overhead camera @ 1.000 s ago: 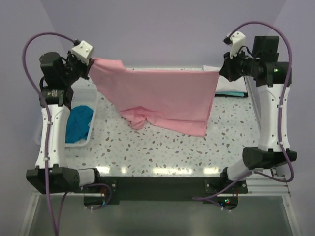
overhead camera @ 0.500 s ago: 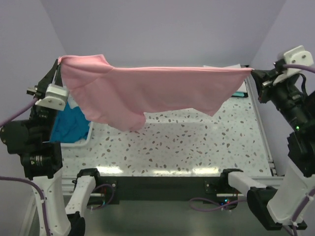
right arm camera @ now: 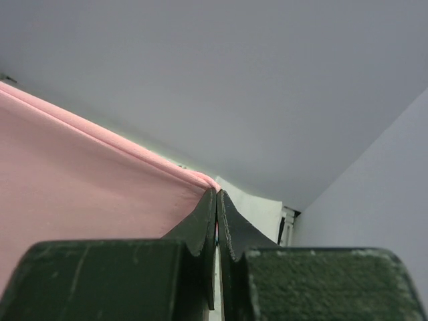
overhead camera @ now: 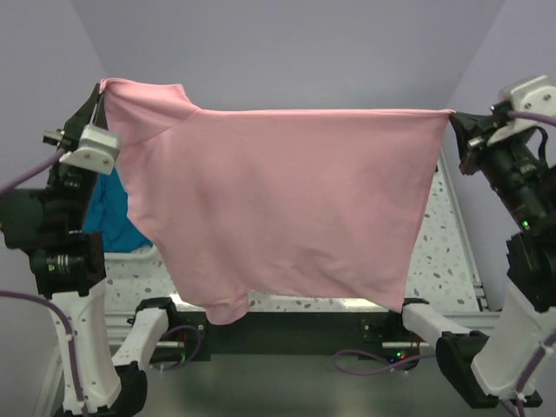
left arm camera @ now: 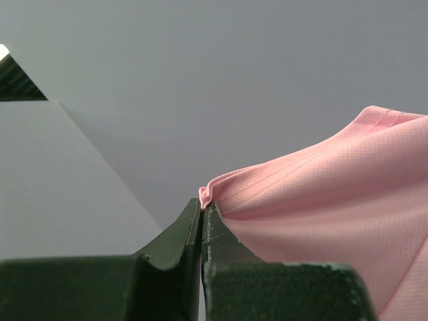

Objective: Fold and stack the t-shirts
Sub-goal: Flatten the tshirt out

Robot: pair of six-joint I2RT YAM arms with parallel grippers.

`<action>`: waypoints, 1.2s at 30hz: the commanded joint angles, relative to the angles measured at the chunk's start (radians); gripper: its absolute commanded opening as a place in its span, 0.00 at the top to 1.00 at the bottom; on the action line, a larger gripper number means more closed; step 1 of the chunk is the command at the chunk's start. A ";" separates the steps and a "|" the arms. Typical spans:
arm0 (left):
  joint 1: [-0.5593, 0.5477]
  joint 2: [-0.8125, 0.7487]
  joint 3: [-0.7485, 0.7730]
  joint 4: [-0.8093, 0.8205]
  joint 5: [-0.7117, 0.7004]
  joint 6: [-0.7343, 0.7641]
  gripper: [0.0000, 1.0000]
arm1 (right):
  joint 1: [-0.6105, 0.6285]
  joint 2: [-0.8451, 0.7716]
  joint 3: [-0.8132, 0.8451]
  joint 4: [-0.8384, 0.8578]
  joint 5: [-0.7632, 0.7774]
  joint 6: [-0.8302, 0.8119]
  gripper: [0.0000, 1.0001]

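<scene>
A light pink t-shirt [overhead camera: 278,208] hangs stretched flat in the air between both arms, hiding most of the table. My left gripper [overhead camera: 102,89] is shut on its upper left corner, where a pinch of pink cloth [left arm camera: 204,194] sticks out above the fingertips. My right gripper [overhead camera: 452,117] is shut on the upper right corner, the hem [right arm camera: 134,150] running into its jaws. The shirt's lower edge hangs down over the table's near side, one sleeve drooping at the bottom left. A teal-blue t-shirt [overhead camera: 109,213] lies bunched at the left, partly hidden.
A white basket [overhead camera: 143,254] at the table's left side holds the teal cloth. A strip of speckled tabletop [overhead camera: 439,252] shows at the right. Something white [right arm camera: 257,210] lies at the back right. Purple walls close in behind and beside.
Both arms have lifted the pink shirt off the table and pulled it taut towards the camera; it now hangs as a wide sheet instead of sagging onto the tabletop.
</scene>
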State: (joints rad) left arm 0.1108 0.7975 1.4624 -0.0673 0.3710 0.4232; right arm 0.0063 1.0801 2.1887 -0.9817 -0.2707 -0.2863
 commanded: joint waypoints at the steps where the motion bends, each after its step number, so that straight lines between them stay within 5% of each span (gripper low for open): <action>1: 0.009 0.126 -0.011 -0.014 0.025 -0.016 1.00 | -0.003 0.096 -0.118 0.138 0.039 0.004 1.00; 6: 0.010 0.342 0.019 0.153 0.048 -0.129 1.00 | -0.003 0.219 -0.142 0.288 0.014 0.062 1.00; 13: 0.010 0.742 0.457 0.254 -0.012 -0.242 1.00 | -0.003 0.501 0.090 0.396 0.021 0.140 1.00; 18: 0.009 0.821 0.662 0.242 0.006 -0.213 1.00 | -0.003 0.599 0.324 0.387 0.018 0.142 1.00; 22: 0.020 0.619 0.384 0.300 0.054 -0.147 1.00 | -0.003 0.546 0.215 0.396 -0.005 0.102 1.00; 27: 0.023 0.330 -0.145 0.223 0.265 0.097 1.00 | -0.003 0.307 -0.254 0.416 -0.067 -0.044 1.00; 32: 0.020 0.071 -0.468 -0.156 0.456 0.320 1.00 | -0.003 0.095 -0.742 0.384 -0.085 -0.221 1.00; 36: 0.021 -0.055 -0.695 -0.542 0.505 0.697 0.99 | -0.003 -0.029 -0.975 0.305 -0.117 -0.379 1.00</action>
State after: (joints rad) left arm 0.1234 0.7826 0.8925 -0.2497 0.7757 0.7776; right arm 0.0059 1.1114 1.3159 -0.6209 -0.3447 -0.4881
